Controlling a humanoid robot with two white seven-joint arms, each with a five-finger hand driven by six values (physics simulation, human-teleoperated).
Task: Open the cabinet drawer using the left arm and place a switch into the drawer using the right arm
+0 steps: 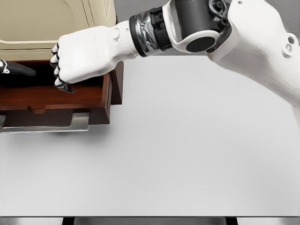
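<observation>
Red-brown wood forms the open drawer at the upper left of the head view, pulled out from under a cream cabinet with a grey metal handle along its front edge. The right hand hangs over the drawer cavity, its fingers curled round a small dark object, judged to be the switch, whose tip shows just below the knuckles and above the drawer floor. At the far left edge, only 1 dark fingertip of the left hand is visible inside the drawer; whether that hand is spread or curled cannot be told. Risk, as a judgement: a release too near the drawer's right wall could let the switch catch the rim and fall outside; the 2 hands share 1 narrow cavity, so a leftward shift could bring contact. Open room lies to the right and below, where the white table stretches bare, giving a free path for withdrawal.
</observation>
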